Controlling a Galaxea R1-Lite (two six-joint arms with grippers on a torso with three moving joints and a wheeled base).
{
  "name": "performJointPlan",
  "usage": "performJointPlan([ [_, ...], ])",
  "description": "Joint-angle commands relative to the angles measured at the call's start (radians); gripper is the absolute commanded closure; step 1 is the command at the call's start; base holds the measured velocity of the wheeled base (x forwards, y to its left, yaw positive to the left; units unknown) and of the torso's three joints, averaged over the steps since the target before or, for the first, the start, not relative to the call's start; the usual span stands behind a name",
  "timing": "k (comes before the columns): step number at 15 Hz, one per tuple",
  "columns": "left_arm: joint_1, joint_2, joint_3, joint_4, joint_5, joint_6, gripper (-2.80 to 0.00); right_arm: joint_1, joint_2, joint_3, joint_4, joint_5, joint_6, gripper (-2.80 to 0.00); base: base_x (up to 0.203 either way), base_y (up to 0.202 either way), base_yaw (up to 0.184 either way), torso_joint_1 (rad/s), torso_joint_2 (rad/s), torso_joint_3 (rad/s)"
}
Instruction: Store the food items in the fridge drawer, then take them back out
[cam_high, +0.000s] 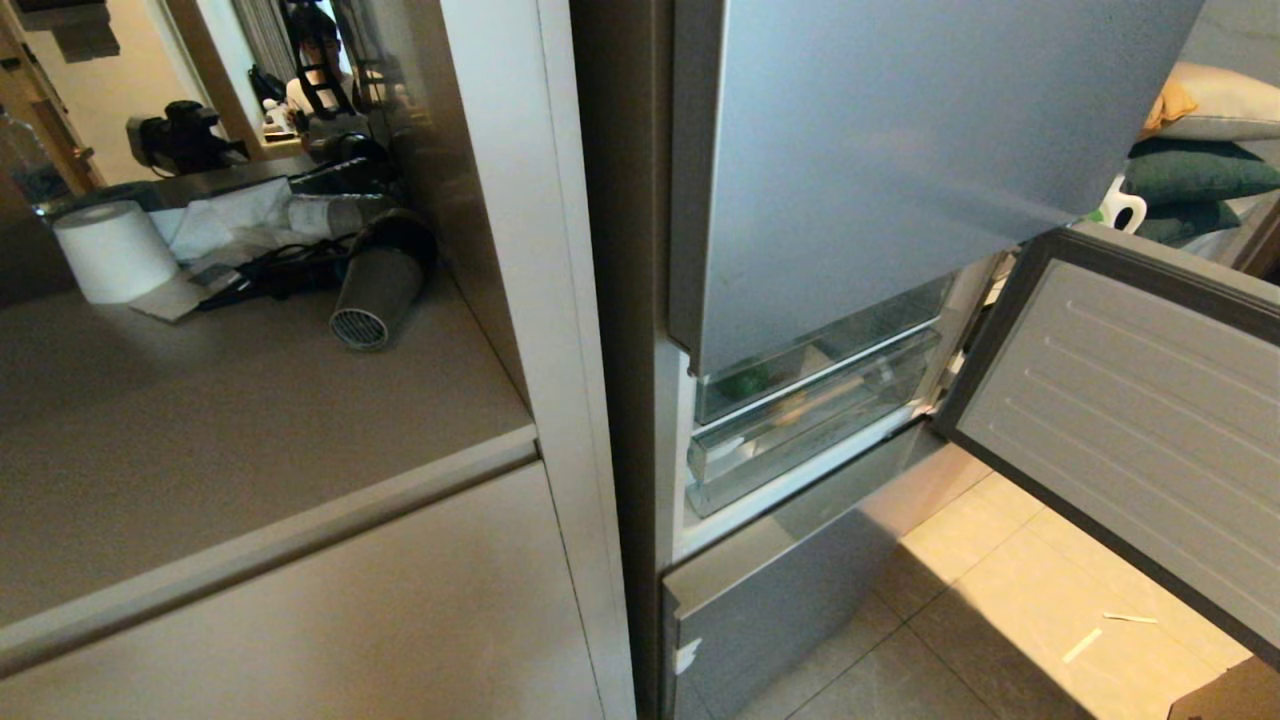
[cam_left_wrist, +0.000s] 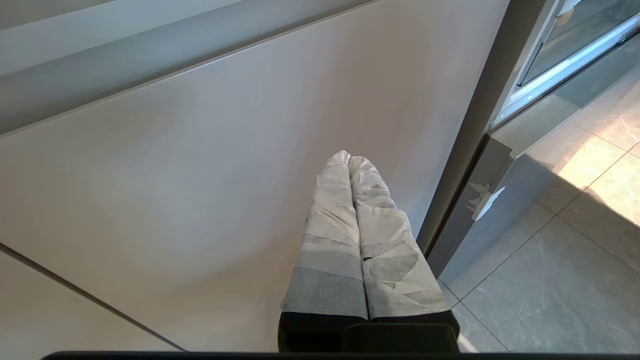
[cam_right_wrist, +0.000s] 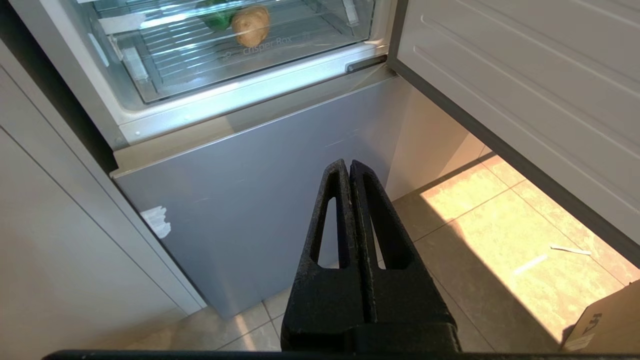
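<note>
The fridge drawer (cam_right_wrist: 240, 55), a clear plastic bin with a ribbed base, sits pushed in inside the open fridge, below the silver upper door (cam_high: 860, 170). Inside it lie both food items: the tan-brown potato (cam_right_wrist: 251, 25) toward the front and the green pepper (cam_right_wrist: 216, 19) touching it from behind; in the head view they show only faintly through the clear wall. The lower fridge door (cam_high: 1130, 420) stands swung open to the right over the tiled floor (cam_right_wrist: 500, 235). The right gripper (cam_right_wrist: 349, 167) hangs low in front of the bottom silver panel (cam_right_wrist: 260, 180), its black jaws closed on nothing. The left gripper (cam_left_wrist: 349, 161), its fingers wrapped in pale tape, hangs before the beige cabinet front (cam_left_wrist: 200, 175), jaws pressed together and empty. On the tabletop (cam_high: 200, 420) left of the fridge lie a hair dryer (cam_high: 375, 290) and a paper roll (cam_high: 112, 250).
</note>
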Motion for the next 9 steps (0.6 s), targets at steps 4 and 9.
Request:
performJointPlan([
  [4, 0.0, 0.0, -0.002, 0.007, 0.0, 0.0, 0.0, 0.0, 0.002, 0.0, 0.0, 0.0, 0.002, 0.0, 0.0, 0.0, 0.0, 0.0, 0.0, 0.0],
  [9, 0.0, 0.0, 0.0, 0.0, 0.007, -0.046, 0.0, 0.0, 0.002, 0.0, 0.0, -0.004, 0.011, 0.0, 0.0, 0.0, 0.0, 0.0, 0.0, 0.0],
])
